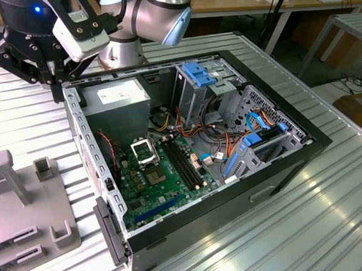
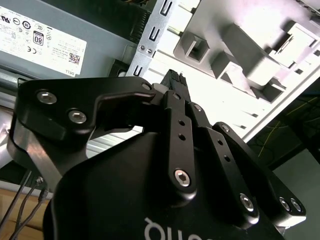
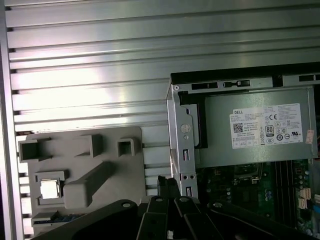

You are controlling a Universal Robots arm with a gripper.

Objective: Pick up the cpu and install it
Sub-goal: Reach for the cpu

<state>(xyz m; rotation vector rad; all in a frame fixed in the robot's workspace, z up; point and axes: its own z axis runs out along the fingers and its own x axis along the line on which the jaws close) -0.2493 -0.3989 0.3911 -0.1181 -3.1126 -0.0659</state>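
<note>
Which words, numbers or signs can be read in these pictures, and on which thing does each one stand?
On the power supply, a white label: "DELL" and "80"; the rest is fine print and small round marks, too small to quote reliably.
On the black housing of the tool: white letters, cut off by the picture's edge, unreadable.
On the motherboard: nothing readable.

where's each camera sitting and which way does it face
Exterior view: off the arm, looking down into the computer case; arm and gripper show.
First wrist view: on the wrist, looking past the gripper at the fixture holding the cpu.
Second wrist view: on the wrist, looking along the gripper.
Both wrist views share the power supply.
</note>
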